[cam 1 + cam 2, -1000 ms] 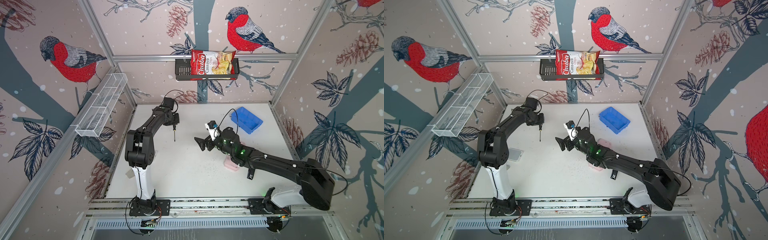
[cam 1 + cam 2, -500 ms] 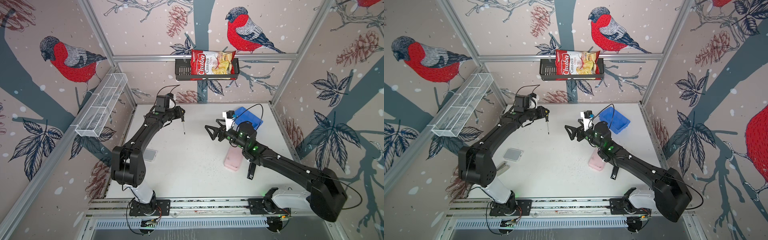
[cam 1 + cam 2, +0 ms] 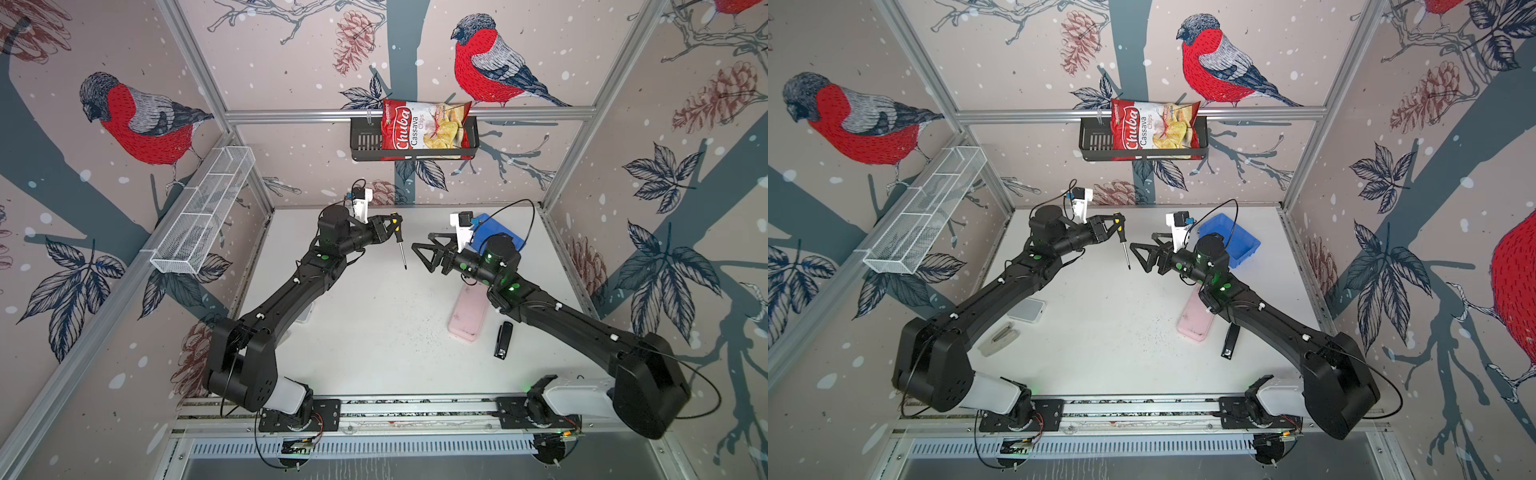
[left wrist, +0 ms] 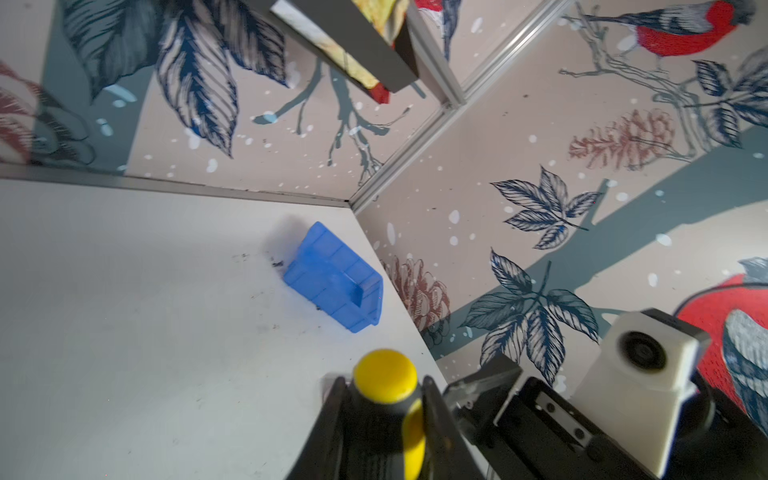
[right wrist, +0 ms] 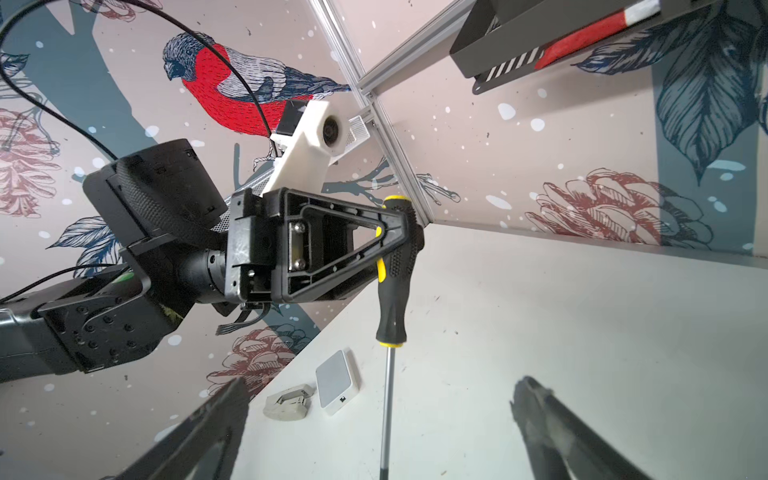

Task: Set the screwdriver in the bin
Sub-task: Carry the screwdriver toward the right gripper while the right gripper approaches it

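On the white table point(image 3: 374, 340), the bin point(image 3: 1241, 245) is set near the far right corner. The right gripper point(image 3: 420, 257) is spread wide, with nothing held. The screwdriver point(image 5: 395, 282) is clamped by its handle in the left gripper point(image 3: 394, 231), shaft hung downward, well apart from the bin

The chip bag point(image 3: 424, 129) reads "Chuba Cassava Chips".
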Controlling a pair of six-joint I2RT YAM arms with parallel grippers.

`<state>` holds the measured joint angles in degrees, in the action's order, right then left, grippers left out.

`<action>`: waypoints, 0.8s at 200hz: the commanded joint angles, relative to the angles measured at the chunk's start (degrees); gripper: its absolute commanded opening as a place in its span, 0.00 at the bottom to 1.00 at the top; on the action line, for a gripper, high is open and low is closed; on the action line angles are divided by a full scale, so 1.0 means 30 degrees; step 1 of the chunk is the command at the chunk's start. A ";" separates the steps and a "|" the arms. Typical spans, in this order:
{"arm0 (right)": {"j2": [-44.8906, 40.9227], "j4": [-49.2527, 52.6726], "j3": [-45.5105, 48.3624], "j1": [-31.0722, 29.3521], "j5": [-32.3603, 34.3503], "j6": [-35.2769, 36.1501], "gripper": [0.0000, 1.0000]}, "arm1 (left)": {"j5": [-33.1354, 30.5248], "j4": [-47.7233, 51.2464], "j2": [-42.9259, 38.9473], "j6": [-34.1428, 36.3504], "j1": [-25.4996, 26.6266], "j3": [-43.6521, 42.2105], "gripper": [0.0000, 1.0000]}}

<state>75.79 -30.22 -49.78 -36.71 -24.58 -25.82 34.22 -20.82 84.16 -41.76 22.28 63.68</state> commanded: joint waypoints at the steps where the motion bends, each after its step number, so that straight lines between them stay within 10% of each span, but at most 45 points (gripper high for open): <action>1: 0.0597 -0.0353 -0.0462 0.0016 -0.1377 -0.0040 1.00 | 0.0765 -0.3014 0.0004 -0.0940 0.0395 -0.0187 0.00; 160: 0.2271 -0.1699 -0.1540 0.0132 -0.2074 -0.2027 0.36 | 0.0980 -0.5006 0.0477 -0.1784 0.1010 -0.0015 0.00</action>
<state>82.32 -32.08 -53.71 -36.42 -30.20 -30.68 36.21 -31.48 85.62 -46.72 25.23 63.24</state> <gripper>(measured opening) 0.358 0.261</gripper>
